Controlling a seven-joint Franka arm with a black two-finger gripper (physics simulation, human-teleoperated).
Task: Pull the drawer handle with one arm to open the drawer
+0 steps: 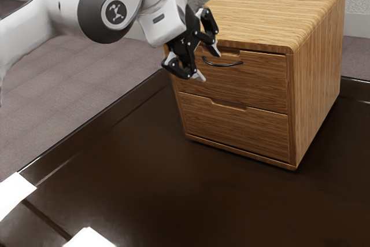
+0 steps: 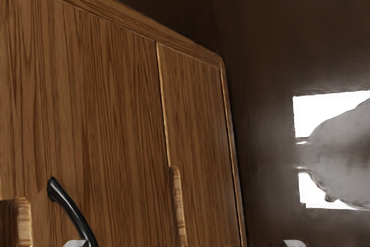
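handle [image 1: 224, 65] lies level along the top drawer [image 1: 257, 82] front, bowing outward.

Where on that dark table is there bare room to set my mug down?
The table is bare across the wide stretch in front of the cabinet, below its lower drawer; the cabinet's top is bare too. It is crowded at the top drawer, where the open gripper hangs by the handle.
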